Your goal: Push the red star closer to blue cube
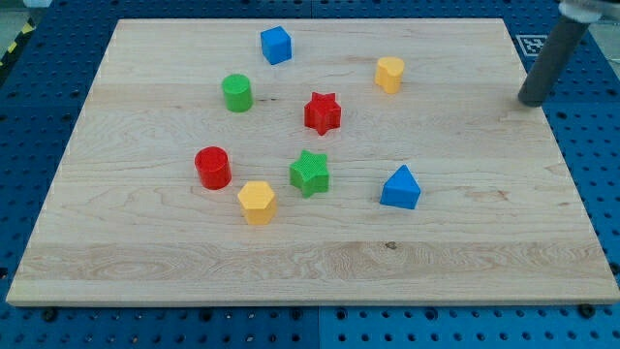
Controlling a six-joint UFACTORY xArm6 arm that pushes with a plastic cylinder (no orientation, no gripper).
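The red star (323,112) lies near the middle of the wooden board (145,242). The blue cube (276,45) sits near the view's top, up and to the left of the star, with a clear gap between them. My tip (532,101) is at the board's right edge near the view's top right, far to the right of the star and touching no block.
A green cylinder (236,93) is left of the star. A yellow block (389,74) is up and right of it. A green star (310,174), red cylinder (212,167), yellow hexagonal block (257,202) and blue triangular block (400,187) lie below.
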